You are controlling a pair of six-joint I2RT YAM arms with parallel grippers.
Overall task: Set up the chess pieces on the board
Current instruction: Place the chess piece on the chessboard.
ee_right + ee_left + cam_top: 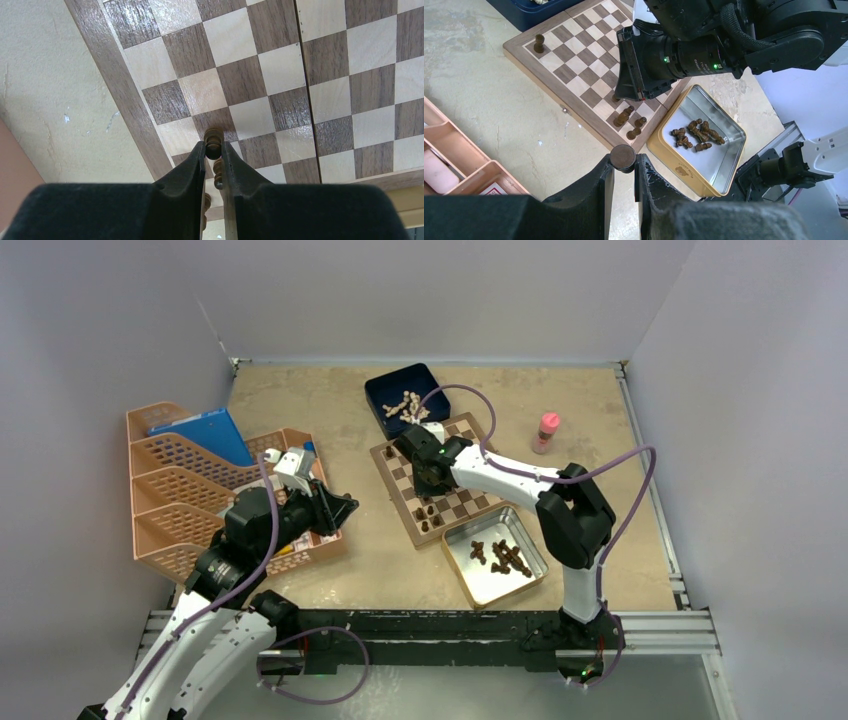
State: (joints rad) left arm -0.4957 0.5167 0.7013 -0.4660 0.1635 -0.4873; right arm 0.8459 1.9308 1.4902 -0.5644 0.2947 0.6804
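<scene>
Looking at the board (579, 60) first: it's a flat square of wood with light tan and dark brown checks and a plain brown border. It lies at an angle on the beige surface (489, 100), between a dark blue box (405, 390) and a shiny square tin (663, 152).

The chess pieces (624, 116) are tiny dark brown turned-wood things, way smaller than either hand. A lone piece (539, 43) stands on a corner square at the far end. A few more cluster by the edge next to the tin, and all of them are upright. The rest sit in a heap (696, 134) inside the tin.

The left hand (624, 167) is clamped on a dark piece (623, 156), held off the board over bare surface. Only its round base faces the camera, so I can't tell which piece it is.

The right hand (214, 150) is over the board, fingers pinched on the head of a brown piece (213, 140). It's upright over a square in the second row from the border. It might be touching down, but the view is too tight to say.
</scene>
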